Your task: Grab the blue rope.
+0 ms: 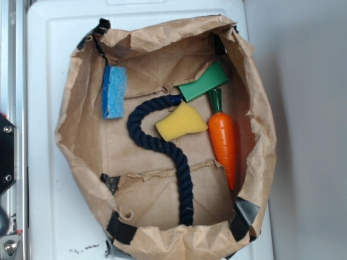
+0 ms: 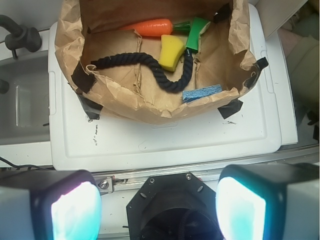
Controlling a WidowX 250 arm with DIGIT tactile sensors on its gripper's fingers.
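The blue rope [image 1: 183, 173] is a thick dark navy twisted cord. It lies in an S-curve on the floor of a brown paper tray [image 1: 81, 146], running from the tray's middle to its near wall. In the wrist view the blue rope [image 2: 125, 58] lies far ahead inside the tray [image 2: 125, 97]. My gripper [image 2: 157, 207] is well back from the tray, over the black robot base. It is open, its two pale fingers [image 2: 75, 212] wide apart with nothing between them. The gripper does not show in the exterior view.
Also in the tray are a light blue sponge [image 1: 114, 92], a yellow sponge [image 1: 181, 122] touching the rope, an orange toy carrot [image 1: 223, 141] and a green block [image 1: 203, 82]. The tray sits on a white plastic lid [image 1: 49, 65]. A metal rail [image 2: 210, 167] runs in front of it.
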